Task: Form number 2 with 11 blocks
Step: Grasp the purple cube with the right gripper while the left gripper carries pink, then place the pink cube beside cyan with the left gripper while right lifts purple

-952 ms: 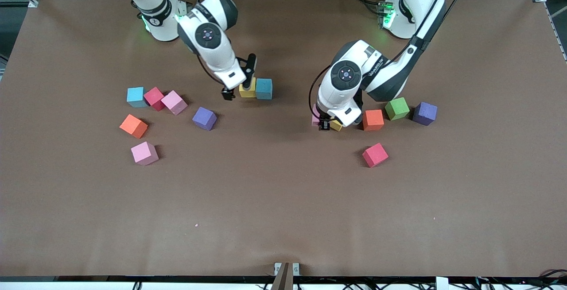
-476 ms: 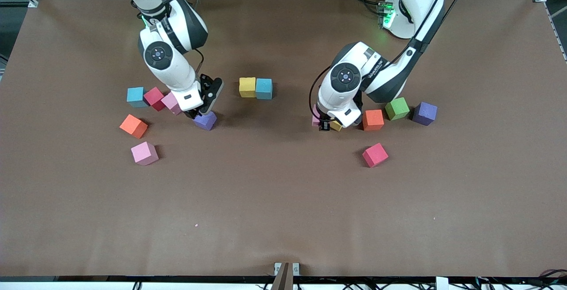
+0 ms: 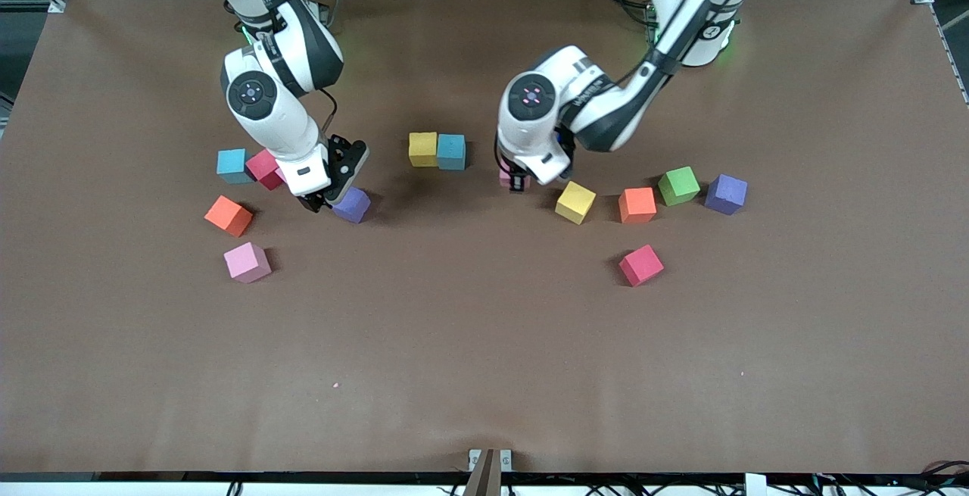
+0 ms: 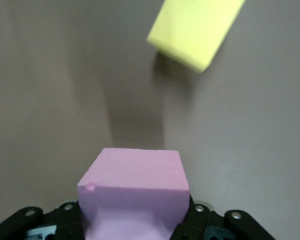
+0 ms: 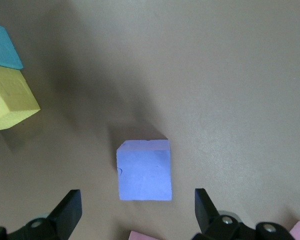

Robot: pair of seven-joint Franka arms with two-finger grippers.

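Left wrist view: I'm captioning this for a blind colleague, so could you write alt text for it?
The left gripper is shut on a pink block, held above the brown table. A yellow block lies on the table farther off, casting a soft shadow.

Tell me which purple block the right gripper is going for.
The purple block toward the right arm's end of the table, alone beside the pink and red cluster. The open right gripper hangs over it. The other purple block sits beside the green block.
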